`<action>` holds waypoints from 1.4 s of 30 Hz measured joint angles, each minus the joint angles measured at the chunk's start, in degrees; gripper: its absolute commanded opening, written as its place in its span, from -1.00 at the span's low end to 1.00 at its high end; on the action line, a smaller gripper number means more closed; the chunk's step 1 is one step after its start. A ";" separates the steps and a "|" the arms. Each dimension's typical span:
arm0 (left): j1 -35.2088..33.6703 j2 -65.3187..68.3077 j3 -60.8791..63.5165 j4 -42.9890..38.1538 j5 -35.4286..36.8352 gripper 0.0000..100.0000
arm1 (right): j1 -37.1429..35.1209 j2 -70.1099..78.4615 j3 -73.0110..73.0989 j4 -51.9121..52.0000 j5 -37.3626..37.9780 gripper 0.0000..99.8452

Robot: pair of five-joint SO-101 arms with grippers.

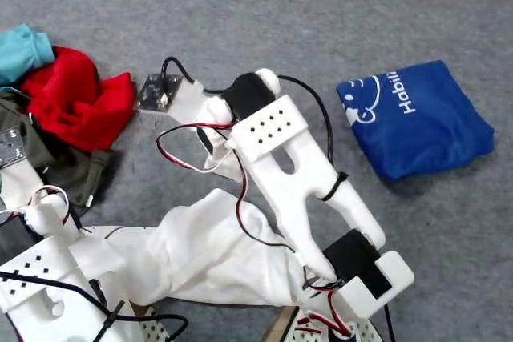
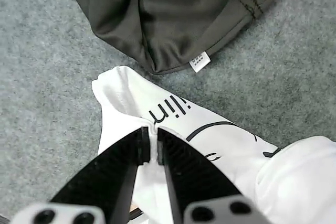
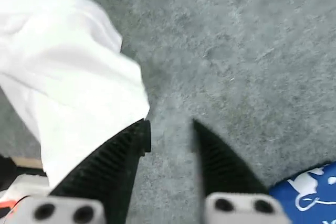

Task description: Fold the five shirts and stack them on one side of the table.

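At table [image 1: 417, 222] front: white shirt [image 1: 200, 250] crumpled, black-printed, left fingers [image 2: 123, 169] pinching fold.

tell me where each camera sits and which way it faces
high view: fixed above, facing down on the table; left arm, right arm, white shirt, folded blue shirt.
left wrist view: on left arm, facing down; left gripper shut on white shirt, dark shirt beyond.
right wrist view: on right arm, facing down at table; right gripper open.
shared: white shirt in all three.
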 measured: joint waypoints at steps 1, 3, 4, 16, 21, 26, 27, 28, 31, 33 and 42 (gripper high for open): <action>0.00 0.00 0.00 0.00 0.00 -0.96 | -0.53 0.00 0.79 0.00 0.00 -0.49; 0.00 0.00 0.00 0.00 0.00 -0.96 | -2.90 0.00 2.99 -0.88 0.00 -0.48; 0.00 0.00 0.00 0.00 0.00 -0.96 | -4.22 0.00 4.40 -1.58 0.26 -0.48; 0.00 0.00 0.00 0.00 -1.67 -0.96 | -11.43 0.00 24.53 -20.48 6.07 -0.48; 0.00 0.00 0.00 0.00 -1.76 -0.96 | -11.43 0.00 29.63 -27.52 6.77 -0.49; 0.00 0.00 0.00 0.00 -1.76 -0.96 | -11.43 3.96 29.98 -31.91 6.77 -0.95; 0.00 0.00 0.00 0.00 -1.76 -0.96 | -11.16 5.54 29.98 -32.62 6.77 -1.00; -0.09 0.00 0.00 0.00 -1.76 -0.96 | -10.46 6.95 29.63 -32.79 6.77 -0.97; -0.09 0.00 0.00 0.00 -1.76 -0.96 | -7.47 10.99 26.99 -32.18 6.33 -0.97; -0.09 0.00 0.00 0.00 -1.76 -0.96 | -5.36 12.04 24.18 -30.51 4.92 -1.00; -0.09 0.00 -0.44 0.00 -1.67 -0.96 | 5.71 9.49 16.44 -23.30 4.13 -1.00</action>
